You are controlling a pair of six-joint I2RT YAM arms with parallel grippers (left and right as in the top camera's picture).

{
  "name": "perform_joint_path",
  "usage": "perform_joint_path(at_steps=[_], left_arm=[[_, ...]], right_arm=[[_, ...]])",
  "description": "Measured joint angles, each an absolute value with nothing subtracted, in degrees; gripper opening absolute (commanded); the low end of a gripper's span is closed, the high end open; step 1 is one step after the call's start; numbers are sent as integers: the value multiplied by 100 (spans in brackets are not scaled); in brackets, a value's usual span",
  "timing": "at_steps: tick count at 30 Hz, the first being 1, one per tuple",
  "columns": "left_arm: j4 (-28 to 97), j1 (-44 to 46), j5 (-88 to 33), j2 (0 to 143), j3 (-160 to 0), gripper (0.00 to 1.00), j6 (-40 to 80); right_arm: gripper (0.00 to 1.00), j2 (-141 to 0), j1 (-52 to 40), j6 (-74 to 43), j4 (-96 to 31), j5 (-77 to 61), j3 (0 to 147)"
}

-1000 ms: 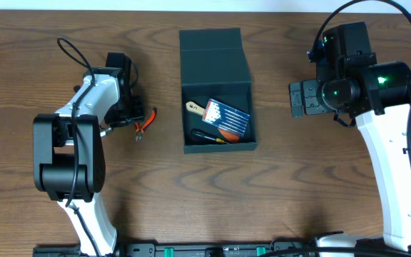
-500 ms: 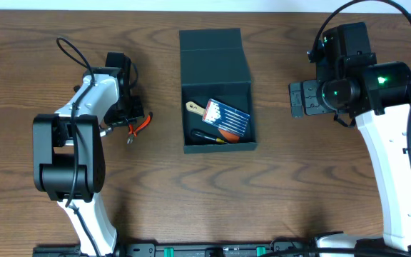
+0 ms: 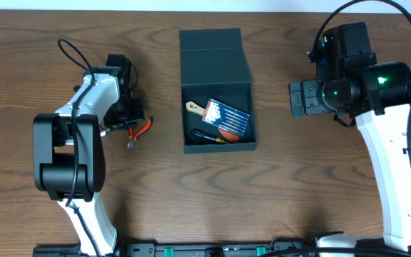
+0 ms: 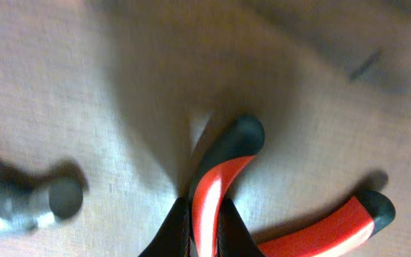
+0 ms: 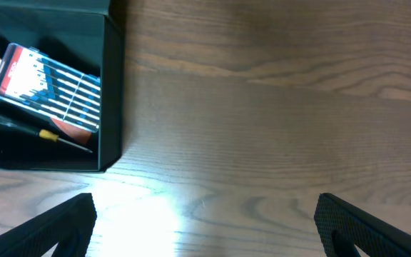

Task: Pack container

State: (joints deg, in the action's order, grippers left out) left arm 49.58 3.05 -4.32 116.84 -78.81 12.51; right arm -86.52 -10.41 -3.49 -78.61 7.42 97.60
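On the left half of the tabletop [image 3: 191, 200], the left pincer [image 3: 130, 122] is clenched on a pair of red-handled pliers [image 3: 141, 131]. From its wrist camera I can see one red handle pinched between the two dark fingers [image 4: 168, 232], with the other handle splayed off to the side. The pliers are not yet clear of the wood.

The container [image 3: 218, 148] sits midway between the left and right edges, nearer the far edge, its flap lid thrown back toward that edge. Inside lie a blue-and-red pack [image 3: 227, 116] of thin tools, a wooden handle [image 3: 193, 108] and a black-and-yellow screwdriver [image 3: 207, 136].

The right pincer [image 3: 299, 98] hangs near the container's right side, spread wide and gripping nothing.
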Motion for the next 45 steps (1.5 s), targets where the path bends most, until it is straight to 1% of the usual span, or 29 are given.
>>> perform_joint_path(at_steps=[4,9,12,17,21,26,31,39,40,41,42,44,45], left_arm=[[5247,333,-692,11268,-7931,6,1011],[5312,707,-840,9933,-8189,6,268],[5312,1240,-891,9065,-8326,6,-493],[5336,2255,-952,8503,-8372,6,-2161],[5214,2899,-998,8676,-8370,6,-3485],[4663,3271,-1015,9253,-8370,6,-4353],[4206,3291,-1011,10099,-8370,6,-4635],[4152,3288,-1013,11192,-8357,7,-4560],[4152,3291,-1011,11251,-8357,14,-4523],[4152,3291,-1009,11310,-8357,32,-4495],[4152,3288,-1011,11340,-8355,43,-4456],[4156,3291,-1013,11369,-8355,53,-4388],[4158,3288,-1011,11369,-8355,62,-4348]], right_arm=[[99,-8652,-1039,-349,-7854,860,9760],[99,-8652,-1041,-349,-7817,972,9760],[99,-8652,-1041,-349,-7797,1000,9760],[99,-8652,-1041,-349,-7752,1015,9760],[99,-8652,-1041,-349,-7756,1015,9760],[99,-8652,-1041,-349,-7758,1015,9760],[99,-8652,-1041,-349,-7830,1015,9760],[99,-8652,-1041,-349,-7861,1015,9760],[99,-8652,-1039,-349,-7861,1015,9760],[99,-8652,-1041,-349,-7861,1015,9760],[99,-8652,-1041,-349,-7861,1015,9760],[99,-8652,-1041,-349,-7861,1015,9760],[99,-8652,-1041,-349,-7861,1015,9760]])
